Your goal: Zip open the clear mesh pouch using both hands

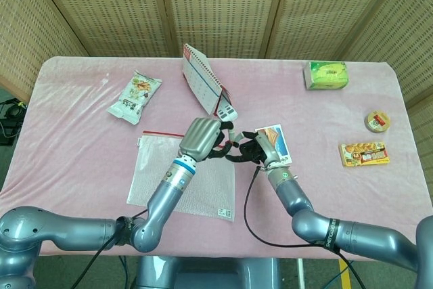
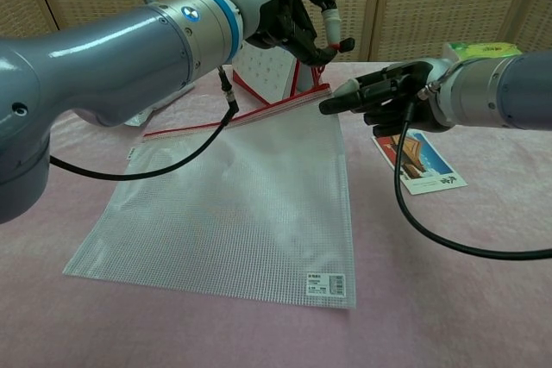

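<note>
Mesh pouch, clear gridded plastic with red zip edge, lies on pink cloth surface with its top right corner lifted, contents not discernible. Left hand curled above its top right corner; whether it pinches the zip, cannot tell. Right hand fingers extended together beside that corner, holding nothing.

- The left hand covers the clear mesh pouch's top right corner in the head view; any pinch on the zipper pull cannot be told.
- The right hand fingertips end at that corner; contact is unclear.
- The green packet is half hidden behind the right arm.
</note>
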You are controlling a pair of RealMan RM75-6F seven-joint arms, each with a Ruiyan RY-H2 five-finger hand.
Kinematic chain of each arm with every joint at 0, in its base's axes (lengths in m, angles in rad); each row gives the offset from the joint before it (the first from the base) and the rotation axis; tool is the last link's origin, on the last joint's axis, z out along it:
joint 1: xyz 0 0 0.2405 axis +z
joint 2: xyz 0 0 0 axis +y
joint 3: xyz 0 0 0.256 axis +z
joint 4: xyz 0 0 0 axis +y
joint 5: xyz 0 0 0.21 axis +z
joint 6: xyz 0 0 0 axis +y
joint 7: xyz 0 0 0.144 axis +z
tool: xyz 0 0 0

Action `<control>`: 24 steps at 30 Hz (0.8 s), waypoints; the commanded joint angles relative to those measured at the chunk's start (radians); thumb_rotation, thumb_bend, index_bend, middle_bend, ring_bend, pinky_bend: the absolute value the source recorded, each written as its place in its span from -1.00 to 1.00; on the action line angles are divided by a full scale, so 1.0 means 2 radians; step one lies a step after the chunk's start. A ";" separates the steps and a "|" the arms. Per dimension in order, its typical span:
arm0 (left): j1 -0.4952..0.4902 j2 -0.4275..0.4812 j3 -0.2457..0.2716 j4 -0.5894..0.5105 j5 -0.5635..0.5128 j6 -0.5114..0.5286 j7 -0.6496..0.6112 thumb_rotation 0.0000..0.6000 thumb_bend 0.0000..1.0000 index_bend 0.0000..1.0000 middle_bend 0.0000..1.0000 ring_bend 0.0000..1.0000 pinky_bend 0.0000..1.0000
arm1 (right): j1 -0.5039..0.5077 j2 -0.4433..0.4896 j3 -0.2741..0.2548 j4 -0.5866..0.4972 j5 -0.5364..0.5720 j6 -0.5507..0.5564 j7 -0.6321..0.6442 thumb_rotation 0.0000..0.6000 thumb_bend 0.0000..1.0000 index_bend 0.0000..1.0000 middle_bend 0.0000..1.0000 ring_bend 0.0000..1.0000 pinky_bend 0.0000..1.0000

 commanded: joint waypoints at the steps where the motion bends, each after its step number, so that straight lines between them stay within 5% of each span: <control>1: 0.001 -0.001 -0.001 -0.002 0.000 0.001 -0.001 1.00 0.77 0.76 0.95 0.90 1.00 | -0.003 -0.001 0.004 0.000 0.000 -0.002 -0.002 1.00 -0.30 0.24 0.97 0.98 1.00; 12: 0.006 -0.003 -0.003 -0.011 -0.004 -0.001 -0.009 1.00 0.77 0.76 0.95 0.90 1.00 | -0.011 0.001 0.011 -0.003 -0.004 -0.022 -0.007 1.00 0.37 0.53 1.00 0.98 1.00; 24: 0.015 0.007 -0.009 -0.002 -0.014 -0.005 -0.018 1.00 0.77 0.76 0.95 0.90 1.00 | -0.048 0.019 0.028 -0.025 -0.052 -0.028 0.021 1.00 0.51 0.60 1.00 0.98 1.00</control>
